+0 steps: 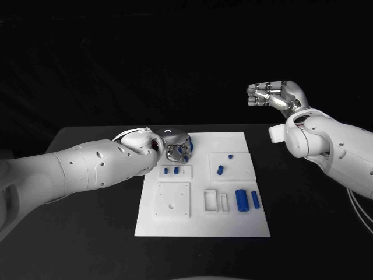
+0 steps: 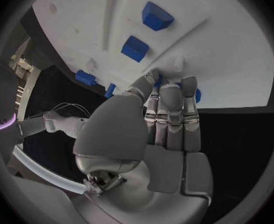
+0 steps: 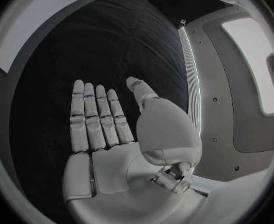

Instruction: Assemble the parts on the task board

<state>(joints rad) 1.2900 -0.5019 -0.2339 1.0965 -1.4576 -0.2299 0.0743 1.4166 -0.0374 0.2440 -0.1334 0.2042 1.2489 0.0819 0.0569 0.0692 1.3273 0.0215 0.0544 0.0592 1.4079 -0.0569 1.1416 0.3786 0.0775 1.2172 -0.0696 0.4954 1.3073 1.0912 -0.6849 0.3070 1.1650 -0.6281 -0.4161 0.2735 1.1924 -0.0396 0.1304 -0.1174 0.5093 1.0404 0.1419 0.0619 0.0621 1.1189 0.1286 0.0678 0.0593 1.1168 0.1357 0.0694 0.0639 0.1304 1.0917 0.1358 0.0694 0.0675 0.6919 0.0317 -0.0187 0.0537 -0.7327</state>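
Black counter [image 1: 85, 233] carrying a white board [image 1: 237, 224] at its middle. The left arm [image 1: 77, 169] enters low over the counter; the right arm [image 1: 346, 157] is raised beside the board's right edge.

Left hand [image 1: 176, 146]: lowered onto the board's far left corner, palm down. In the left wrist view its fingers [image 2: 171, 109] lie side by side, tips touching the board next to a small blue part [image 2: 196, 94] that shows between them; whether that part is pinched cannot be told.

Right hand [image 1: 275, 94]: held high above the counter, well apart from the board. In the right wrist view the fingers [image 3: 96, 117] are straight and side by side, thumb apart, holding nothing.

Parts, largest first: two blue cylinders [image 1: 247, 199] lying side by side near the board's right edge, beside a white frame [image 1: 213, 200]; two short blue pieces [image 1: 171, 171] just below the left hand; one small peg [image 1: 221, 170] on the right-hand plate; one tiny pin [image 1: 230, 156] beyond it.
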